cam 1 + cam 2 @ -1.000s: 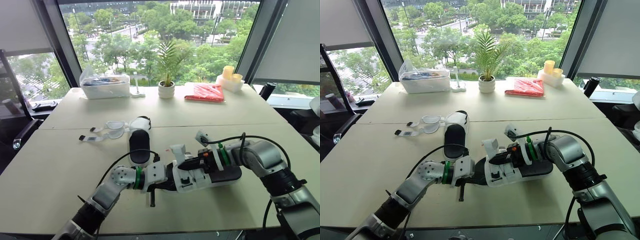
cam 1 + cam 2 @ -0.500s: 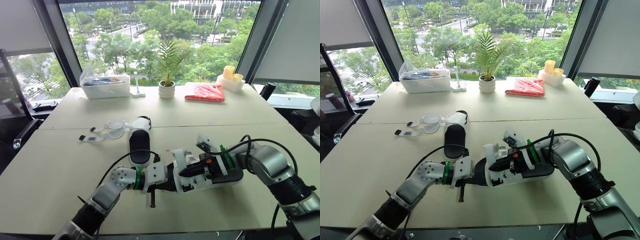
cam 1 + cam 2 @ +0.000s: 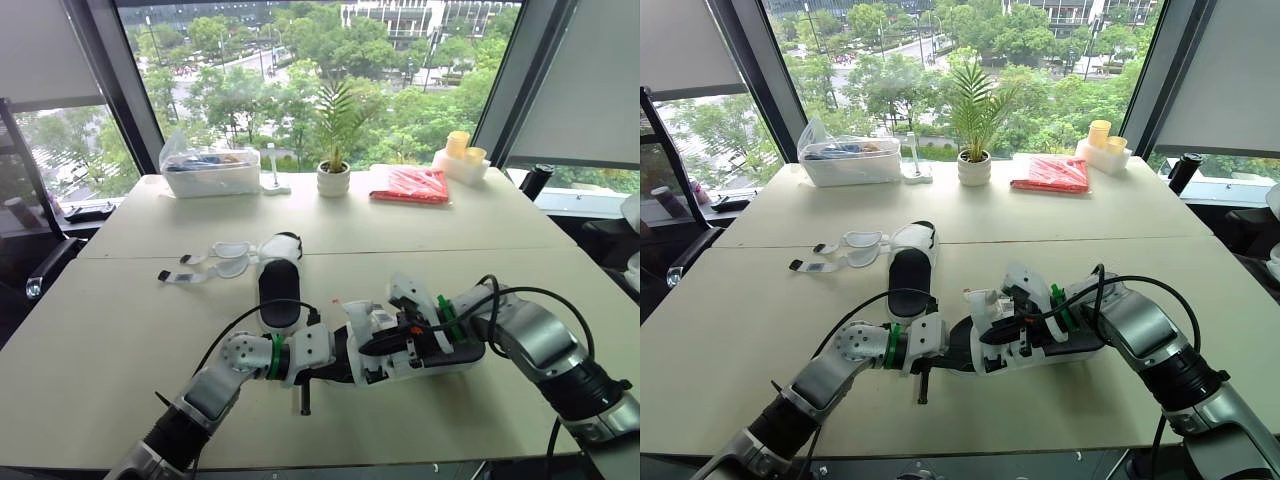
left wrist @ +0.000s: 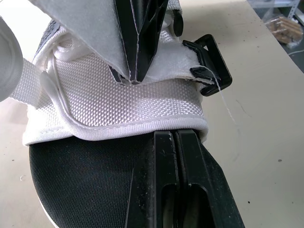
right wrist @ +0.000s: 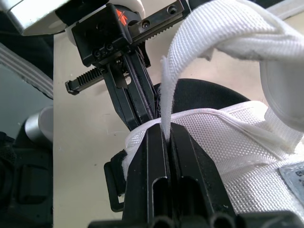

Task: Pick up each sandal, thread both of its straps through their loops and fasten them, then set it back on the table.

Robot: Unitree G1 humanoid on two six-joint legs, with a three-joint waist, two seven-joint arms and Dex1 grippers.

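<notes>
A white sandal with a black footbed (image 3: 440, 356) lies at the table's front middle, with both grippers at it. My left gripper (image 4: 175, 137) is shut on nothing and presses against its footbed, below the white woven upper (image 4: 118, 104). From the other side, my right gripper (image 5: 164, 132) is shut on the white front strap (image 5: 209, 33), pinching it just above the upper. A black loop (image 4: 212, 66) sticks out beside that strap. A second sandal (image 3: 278, 290) lies flat farther back and to the left, its straps undone.
Loose white strap pieces (image 3: 215, 262) lie left of the second sandal. Along the far edge stand a clear box (image 3: 210, 172), a potted plant (image 3: 333, 175), a red packet (image 3: 408, 185) and yellow cups (image 3: 460, 150).
My right gripper has turned and shifted a little with the strap. The left arm has stayed still.
</notes>
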